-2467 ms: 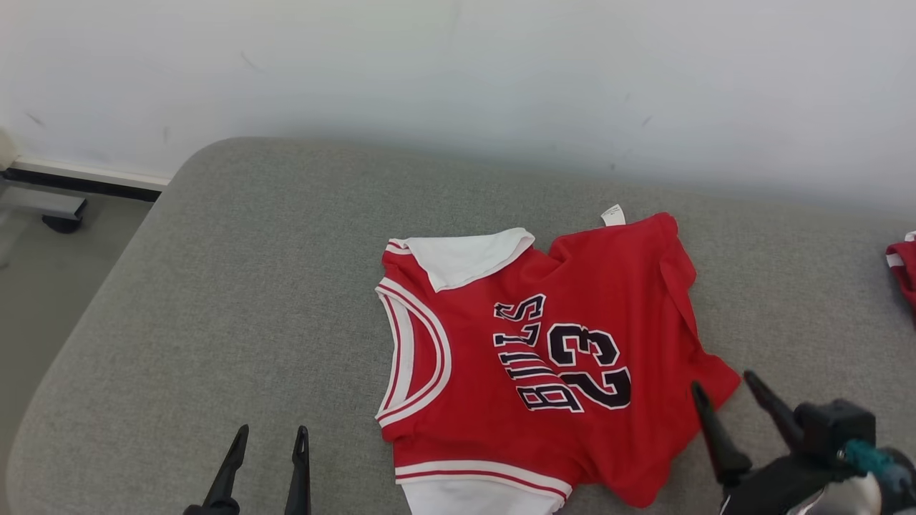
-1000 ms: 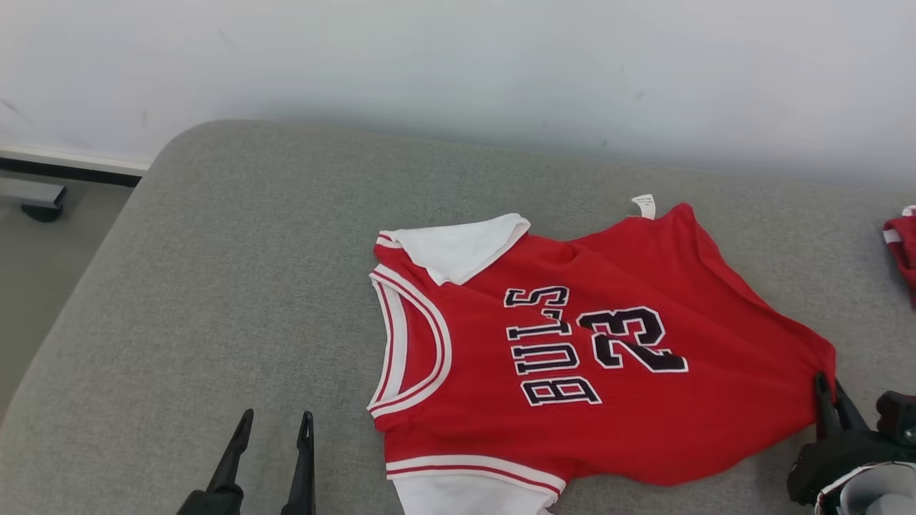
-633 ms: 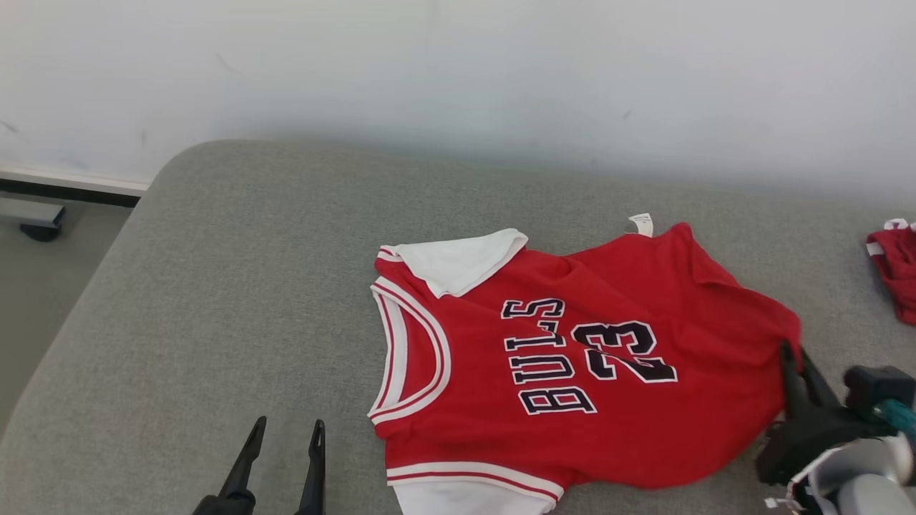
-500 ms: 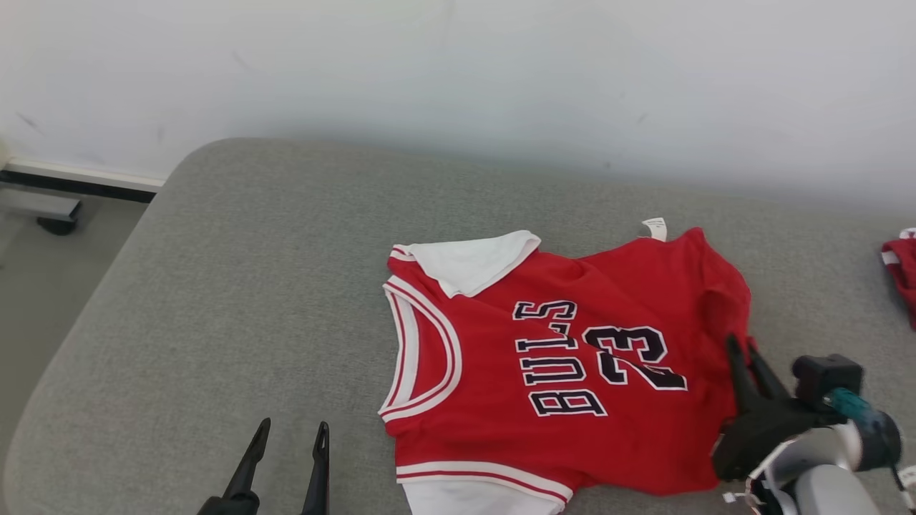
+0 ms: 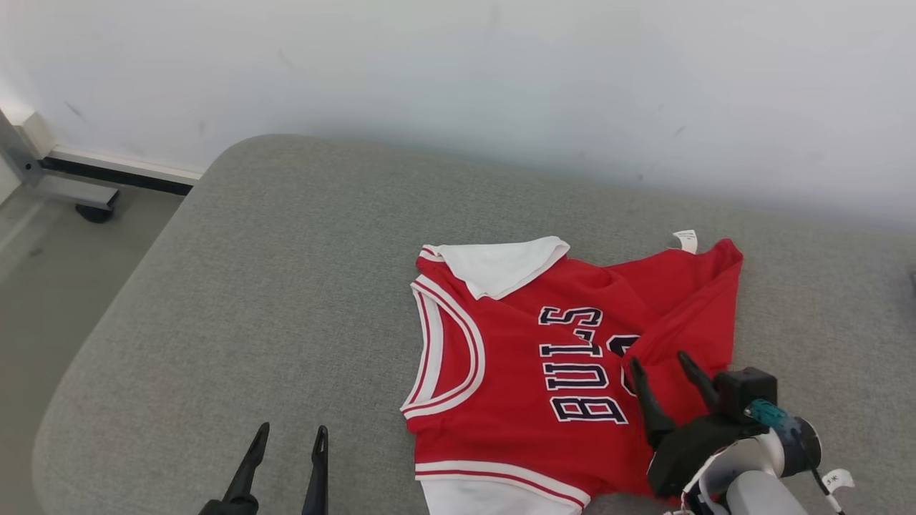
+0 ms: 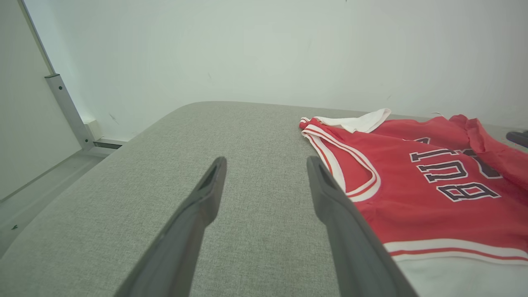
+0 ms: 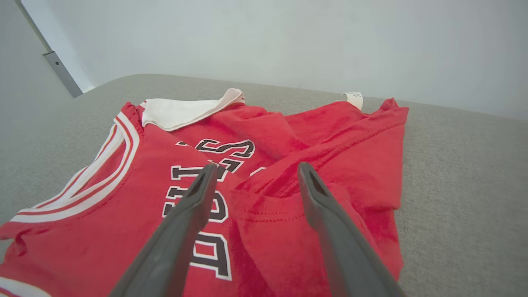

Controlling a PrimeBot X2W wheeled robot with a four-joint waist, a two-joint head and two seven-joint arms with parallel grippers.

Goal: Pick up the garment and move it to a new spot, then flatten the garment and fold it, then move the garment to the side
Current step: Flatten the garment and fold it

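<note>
While the red jersey (image 5: 529, 400) lies on the right half of the grey cushion (image 5: 286, 286), a white wall (image 5: 458, 71) runs close behind, and a metal frame (image 5: 64, 189) stands on the floor (image 5: 43, 286) at the far left, well apart from it. Nothing blocks the cloth except the right fingers (image 5: 646, 400), which are spread wide and hover well above the jersey's right part without pinching it. The left fingers (image 5: 247, 465) are also spread, over bare cushion just left of the striped neckline. The jersey's long axis runs left to right, with the neckline towards the robot's left. Its right end lies doubled over the number beside the lettering. A white sleeve (image 5: 501, 261) and a white tag (image 5: 685, 239) sit at the far edge.
</note>
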